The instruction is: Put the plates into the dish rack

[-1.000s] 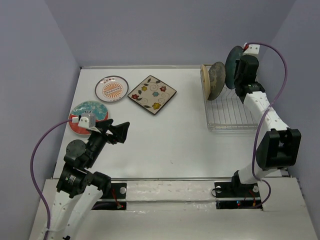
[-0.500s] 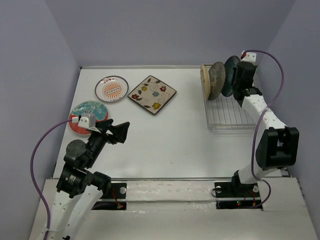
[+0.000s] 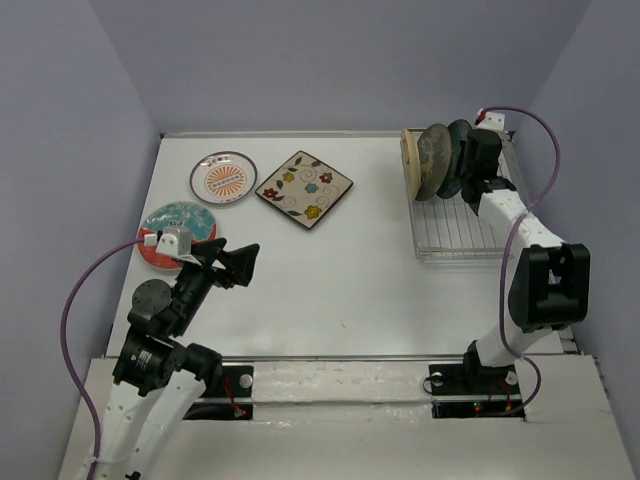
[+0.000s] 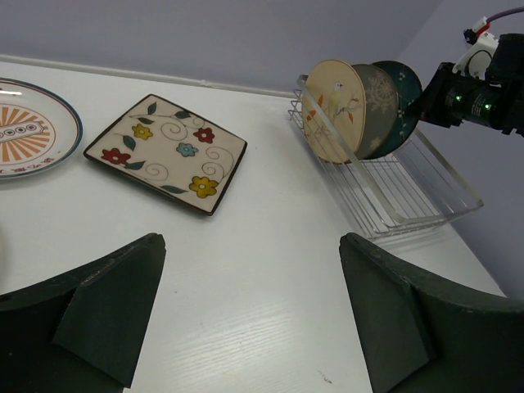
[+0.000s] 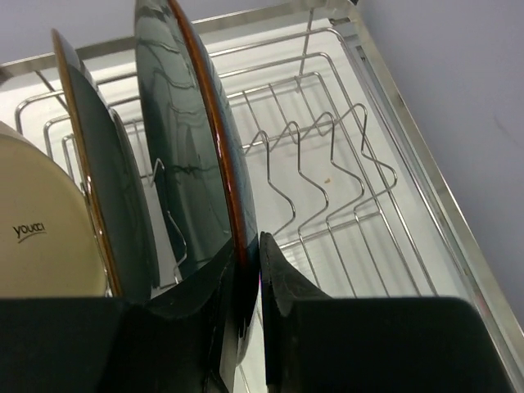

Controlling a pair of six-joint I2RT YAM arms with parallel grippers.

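Starting at nine o'clock on the table [image 3: 330, 270], the teal-and-red plate [image 3: 190, 215] lies flat, partly hidden under my left wrist. My left gripper [image 3: 240, 264] hangs with its jaws wide apart, holding nothing. The orange-sunburst plate [image 3: 223, 178] sits at ten and the square floral plate [image 3: 304, 188] at eleven. At two o'clock the dish rack [image 3: 465, 235] holds the cream bird plate [image 4: 332, 110] and then the grey tree plate [image 4: 380, 100], both on edge. My right gripper [image 5: 246, 246] pinches the rim of the dark teal plate [image 5: 184, 147], upright just beside them. My own fingers hide its lower edge.
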